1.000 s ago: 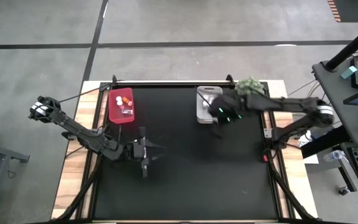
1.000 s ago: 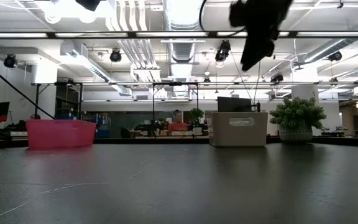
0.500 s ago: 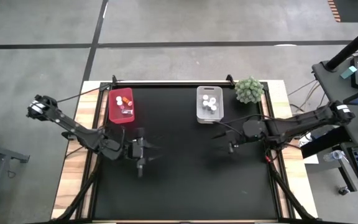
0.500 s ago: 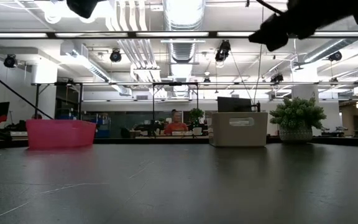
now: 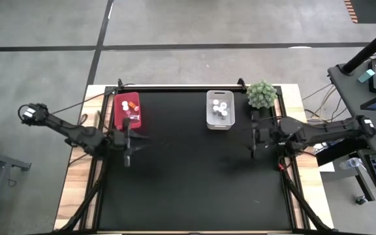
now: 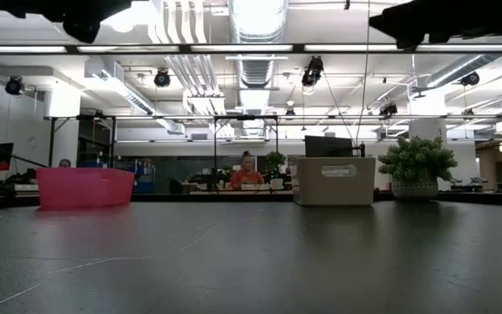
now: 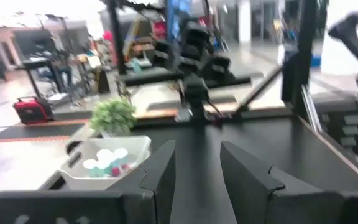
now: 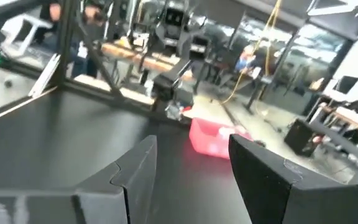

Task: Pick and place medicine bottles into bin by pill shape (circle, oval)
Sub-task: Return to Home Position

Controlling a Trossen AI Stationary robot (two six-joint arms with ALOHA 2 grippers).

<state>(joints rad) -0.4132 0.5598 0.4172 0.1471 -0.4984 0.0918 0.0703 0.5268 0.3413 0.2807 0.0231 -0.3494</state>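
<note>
The medicine bottles lie in two bins at the table's far side. A few sit in the red bin as small white and orange spots. Several white-capped ones sit in the grey bin, also seen in the left wrist view. My left gripper hovers just near of the red bin, level and open, with nothing between its fingers. My right gripper hovers by the table's right edge, near of the plant ball, level and open, also empty.
A green spiky plant ball stands at the far right corner, beside the grey bin. The red bin shows at the left in the low view. The black mat stretches between the two arms.
My right gripper has drawn back from above the grey bin toward the table's right edge, sinking a little and tipping from pointing down to level. My left gripper has pulled back toward the table's left edge, ending next to the red bin. Neither has changed its opening.
</note>
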